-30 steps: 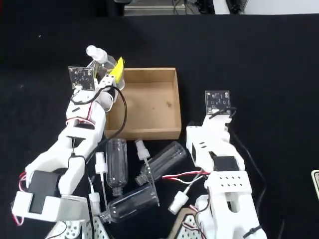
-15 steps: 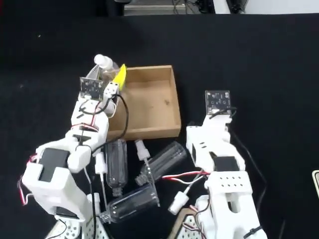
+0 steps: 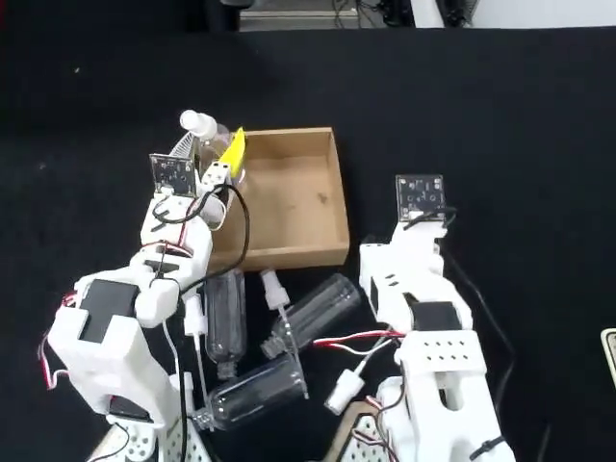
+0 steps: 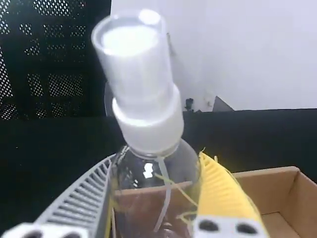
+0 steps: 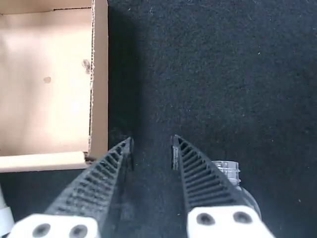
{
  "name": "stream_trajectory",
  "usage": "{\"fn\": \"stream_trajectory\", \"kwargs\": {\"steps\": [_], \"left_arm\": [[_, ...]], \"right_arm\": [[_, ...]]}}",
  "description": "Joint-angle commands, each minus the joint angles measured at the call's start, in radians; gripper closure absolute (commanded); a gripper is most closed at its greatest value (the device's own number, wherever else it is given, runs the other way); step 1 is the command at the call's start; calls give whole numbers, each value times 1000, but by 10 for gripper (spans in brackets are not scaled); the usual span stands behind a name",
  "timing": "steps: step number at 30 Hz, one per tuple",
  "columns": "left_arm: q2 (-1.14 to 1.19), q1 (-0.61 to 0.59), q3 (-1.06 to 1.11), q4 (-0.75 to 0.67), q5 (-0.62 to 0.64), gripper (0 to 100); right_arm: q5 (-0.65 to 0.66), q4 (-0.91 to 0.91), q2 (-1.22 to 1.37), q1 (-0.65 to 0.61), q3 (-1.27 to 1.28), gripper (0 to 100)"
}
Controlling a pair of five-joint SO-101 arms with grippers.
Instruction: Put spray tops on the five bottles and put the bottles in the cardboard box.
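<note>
Pinching a bottle (image 4: 148,158) that's wearing its spray top, the left claw (image 4: 153,198) is holding it at the cardboard box's (image 3: 289,202) far left corner (top tilting outward). The right claw (image 5: 151,144) is hovering spread over the black surface (image 5: 223,74), just beside the box. Three other bottles (image 3: 224,313) are lying near its front wall.

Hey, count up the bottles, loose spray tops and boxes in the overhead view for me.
Bottles: 4, one capped bottle in the left gripper, three lying bottles.
Loose spray tops: 4.
Cardboard box: 1.
Total: 9.
</note>
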Motion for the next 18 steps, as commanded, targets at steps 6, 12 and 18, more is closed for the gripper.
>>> {"fn": "stream_trajectory", "kwargs": {"steps": [6, 12, 18], "left_arm": [[-5, 10, -58, 74, -38, 971], [-6, 1, -51, 43, -44, 971], [-3, 8, -45, 44, -43, 970]], "right_arm": [[8, -31, -18, 12, -10, 892], [8, -31, -18, 12, -10, 892], [8, -31, -18, 12, -10, 892]]}}
